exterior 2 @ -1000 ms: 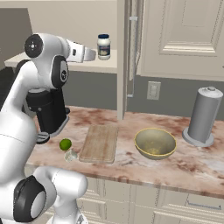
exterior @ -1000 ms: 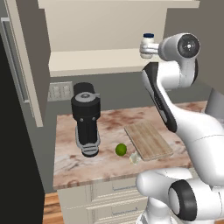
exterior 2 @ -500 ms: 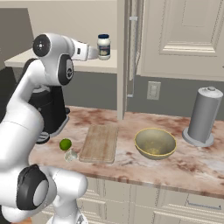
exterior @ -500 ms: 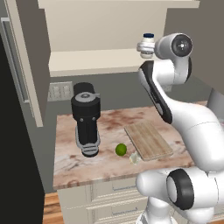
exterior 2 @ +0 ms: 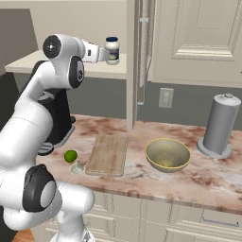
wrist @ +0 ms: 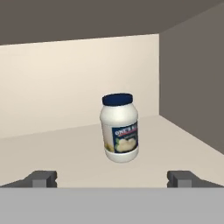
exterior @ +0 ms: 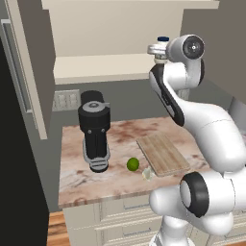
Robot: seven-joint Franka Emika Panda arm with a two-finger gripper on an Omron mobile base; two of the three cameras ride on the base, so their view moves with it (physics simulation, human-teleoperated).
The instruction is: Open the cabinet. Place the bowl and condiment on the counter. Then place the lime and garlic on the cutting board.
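One condiment (wrist: 119, 127) on cabinet (exterior 2: 198, 42) shelf; claw (wrist: 113, 178) spread, empty. One bowl (exterior 2: 168, 155), one lime (exterior 2: 71, 156).

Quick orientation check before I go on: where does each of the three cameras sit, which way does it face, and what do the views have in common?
Left base view: behind the arm on its left, looking forward and down at the pinkish-brown marble counter; the white arm rises at lower right.
Right base view: behind on its right, looking over the olive-yellow bowl; the arm rises at lower left.
Hand view: on the hand, looking into the open cabinet at the small white jar with a dark blue lid; two dark fingers at the bottom, spread wide.
Shared: both base views show the light-brown wooden cutting board and green lime.
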